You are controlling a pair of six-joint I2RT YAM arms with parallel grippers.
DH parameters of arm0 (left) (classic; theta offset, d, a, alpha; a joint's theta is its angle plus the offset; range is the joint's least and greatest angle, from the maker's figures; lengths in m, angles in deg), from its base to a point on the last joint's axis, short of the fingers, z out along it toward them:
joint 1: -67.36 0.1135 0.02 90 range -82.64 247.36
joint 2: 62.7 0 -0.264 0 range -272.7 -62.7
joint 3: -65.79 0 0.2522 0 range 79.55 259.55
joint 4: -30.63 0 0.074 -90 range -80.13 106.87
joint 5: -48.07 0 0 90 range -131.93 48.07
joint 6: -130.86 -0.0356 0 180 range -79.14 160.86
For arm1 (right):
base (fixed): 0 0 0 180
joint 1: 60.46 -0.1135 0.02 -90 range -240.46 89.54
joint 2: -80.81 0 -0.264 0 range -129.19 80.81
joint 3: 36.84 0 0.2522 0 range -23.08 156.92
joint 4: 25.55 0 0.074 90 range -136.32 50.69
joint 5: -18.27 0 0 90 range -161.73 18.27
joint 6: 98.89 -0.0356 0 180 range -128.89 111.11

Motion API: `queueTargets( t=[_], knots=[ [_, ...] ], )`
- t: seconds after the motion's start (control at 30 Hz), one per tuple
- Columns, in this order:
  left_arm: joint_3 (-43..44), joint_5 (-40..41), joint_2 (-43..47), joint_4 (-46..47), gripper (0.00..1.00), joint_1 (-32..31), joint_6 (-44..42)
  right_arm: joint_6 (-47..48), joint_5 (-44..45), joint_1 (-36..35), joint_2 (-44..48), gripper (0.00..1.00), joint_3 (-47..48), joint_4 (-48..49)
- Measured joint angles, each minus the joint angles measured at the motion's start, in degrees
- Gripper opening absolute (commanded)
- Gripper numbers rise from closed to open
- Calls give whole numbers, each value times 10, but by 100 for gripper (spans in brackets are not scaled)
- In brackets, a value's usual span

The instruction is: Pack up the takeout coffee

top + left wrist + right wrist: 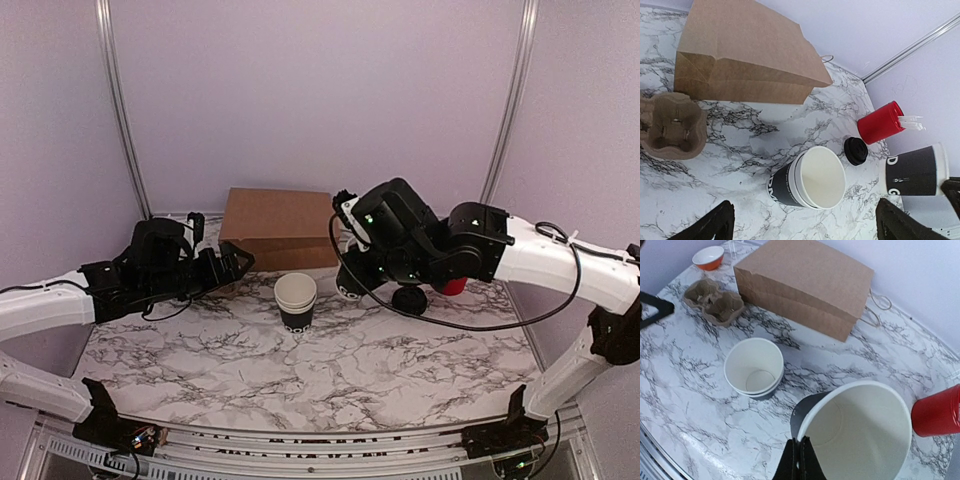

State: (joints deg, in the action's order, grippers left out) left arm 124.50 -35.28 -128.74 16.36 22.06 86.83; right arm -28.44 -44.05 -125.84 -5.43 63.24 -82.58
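My right gripper is shut on the rim of a single black paper cup, white inside, with no lid on it. In the left wrist view this cup shows white print and is held tilted on its side at the right. In the top view the right gripper holds it just left of the round black lid, which lies on the table. My left gripper is open and empty, its fingertips wide apart to the left of the cup stack.
A stack of white-rimmed black cups stands mid-table. A brown paper bag lies at the back. A cardboard cup carrier and an orange bowl sit at the left. A red cylinder of white sticks stands at the right.
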Motion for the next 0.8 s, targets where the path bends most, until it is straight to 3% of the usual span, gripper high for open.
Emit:
queueTargets(
  t=[0.17, 0.43, 0.8],
  knots=[
    [1, 16, 60, -48, 99, 30, -38, -23, -10, 7, 16, 0, -102, 9],
    [35, 62, 95, -134, 99, 112, -155, -61, -20, -21, -19, 0, -167, 34],
    [101, 82, 97, -202, 99, 146, -251, -91, -56, -27, -48, 24, -191, 78]
  ],
)
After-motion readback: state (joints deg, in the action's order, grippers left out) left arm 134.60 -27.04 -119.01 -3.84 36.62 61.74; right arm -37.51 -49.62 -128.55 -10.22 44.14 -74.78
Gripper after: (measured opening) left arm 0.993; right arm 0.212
